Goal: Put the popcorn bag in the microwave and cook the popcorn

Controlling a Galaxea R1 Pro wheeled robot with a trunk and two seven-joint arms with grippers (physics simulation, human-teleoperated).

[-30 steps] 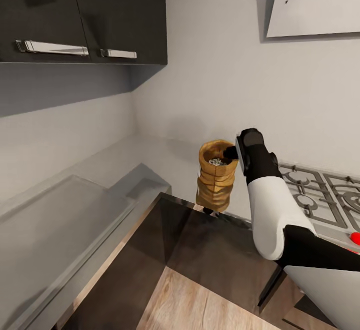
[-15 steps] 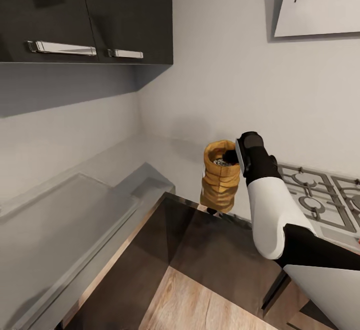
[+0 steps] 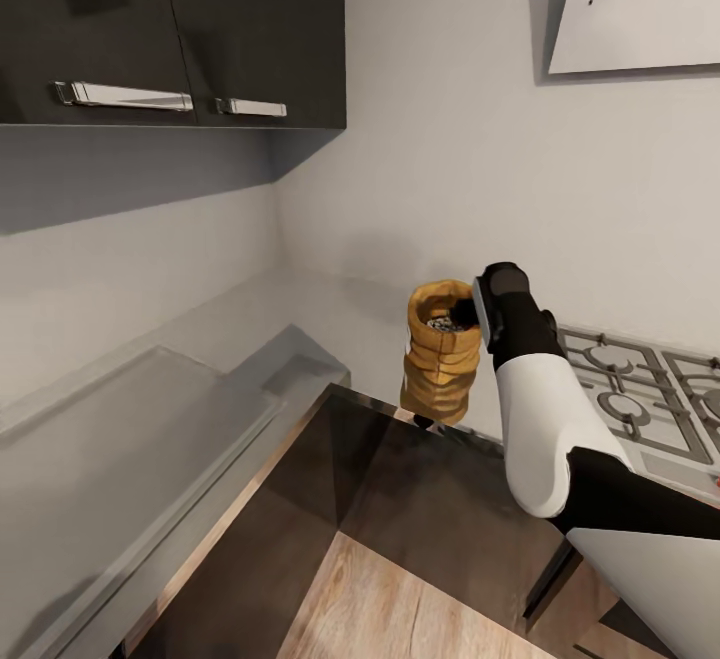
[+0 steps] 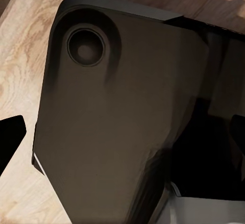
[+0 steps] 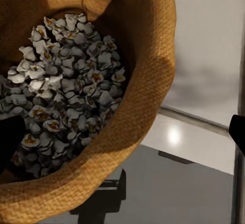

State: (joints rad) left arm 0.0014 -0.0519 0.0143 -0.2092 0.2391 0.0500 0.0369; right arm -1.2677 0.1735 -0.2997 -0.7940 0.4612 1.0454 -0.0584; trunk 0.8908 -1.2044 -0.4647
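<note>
Popcorn bag (image 3: 440,364) standing on countertop (image 3: 300,324).
Right hand (image 3: 468,311) open around bag rim; tilting risks spilling kernels beside hob (image 3: 640,394).

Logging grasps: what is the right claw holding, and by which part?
Nothing yet: the popcorn bag, its rolled rim between the right claw's open fingers, is standing on the countertop.
</note>
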